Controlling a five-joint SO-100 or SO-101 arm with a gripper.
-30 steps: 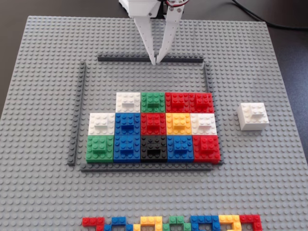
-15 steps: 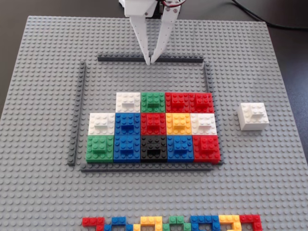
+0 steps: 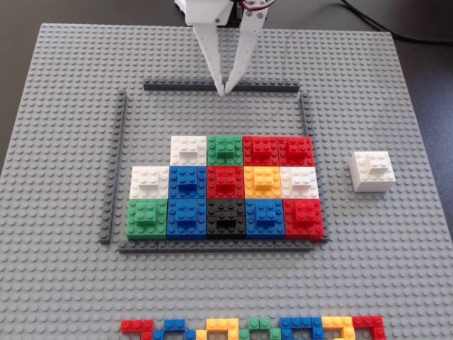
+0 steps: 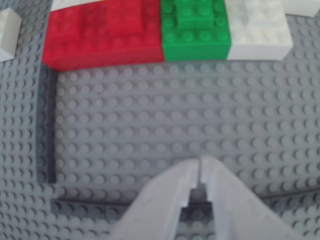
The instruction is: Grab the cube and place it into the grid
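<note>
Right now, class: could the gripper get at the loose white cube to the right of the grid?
Probably yes: the cube sits alone on bare baseplate, outside the frame; the gripper is shut.

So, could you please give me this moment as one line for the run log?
gripper: shut, empty, over the top frame strip | cube: on baseplate right of grid, untouched | phase: pre-grasp

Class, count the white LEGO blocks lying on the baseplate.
4: the cube alone right of the grid, one top-row left, two at the middle row's ends.
</note>
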